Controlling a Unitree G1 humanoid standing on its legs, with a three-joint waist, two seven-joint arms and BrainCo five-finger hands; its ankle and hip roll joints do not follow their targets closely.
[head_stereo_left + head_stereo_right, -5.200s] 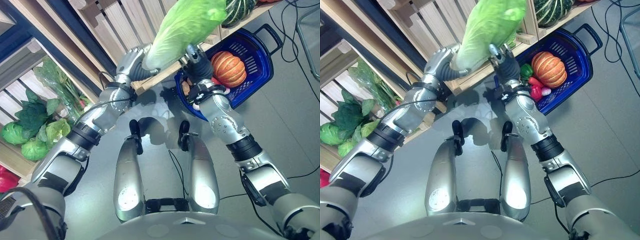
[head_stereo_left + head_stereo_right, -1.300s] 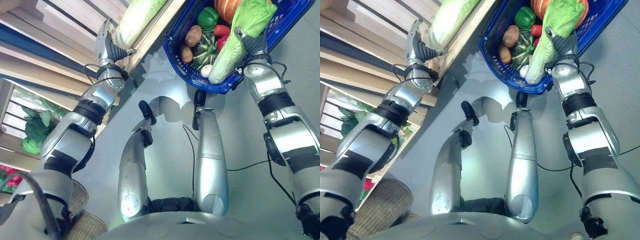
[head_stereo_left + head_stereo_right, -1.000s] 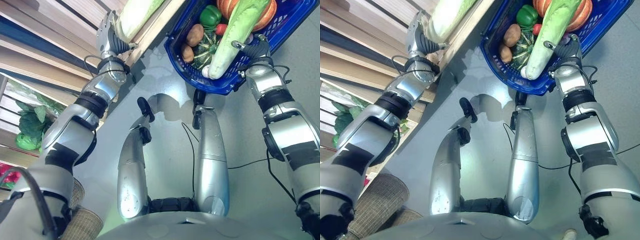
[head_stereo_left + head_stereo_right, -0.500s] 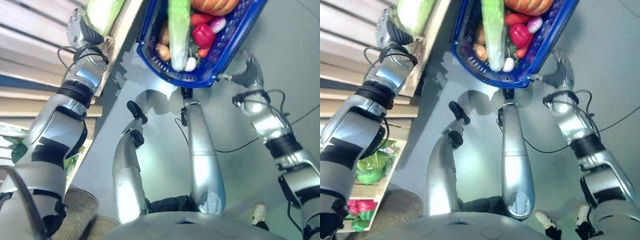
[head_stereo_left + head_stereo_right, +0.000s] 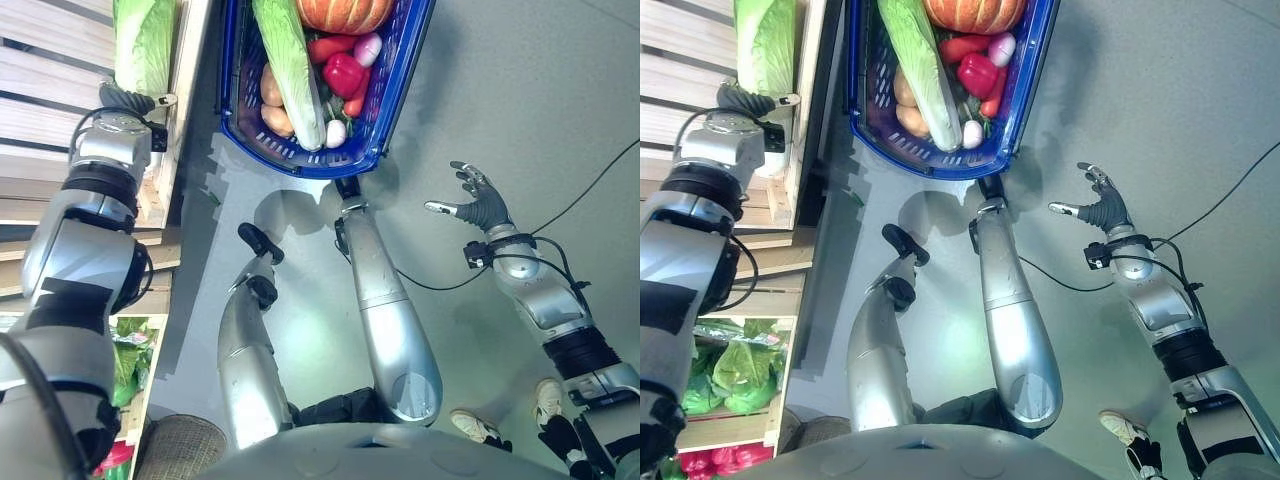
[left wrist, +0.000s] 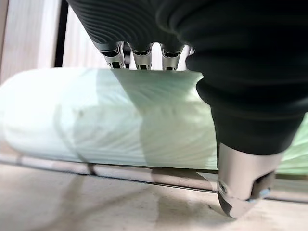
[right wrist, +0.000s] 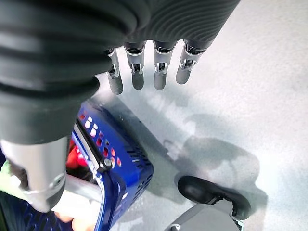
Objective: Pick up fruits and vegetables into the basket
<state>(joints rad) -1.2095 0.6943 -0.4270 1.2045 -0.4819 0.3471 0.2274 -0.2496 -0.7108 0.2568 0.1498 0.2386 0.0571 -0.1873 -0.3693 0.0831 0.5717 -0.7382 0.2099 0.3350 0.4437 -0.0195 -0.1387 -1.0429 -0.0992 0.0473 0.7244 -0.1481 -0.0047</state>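
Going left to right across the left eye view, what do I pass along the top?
Cabbage on the wooden shelf with the left hand under it → blue basket holding a long cabbage → right hand, lower down.

Cabbage [image 5: 290,65] now in basket [image 5: 395,90]

I see slatted wooden shelving [image 5: 40,60] down the left side, its front edge board [image 5: 185,90] running beside grey floor [image 5: 520,90]. The floor takes up the middle and right. A woven wicker piece [image 5: 180,450] sits at the bottom left. A person's light shoes [image 5: 478,427] stand on the floor at the bottom right.
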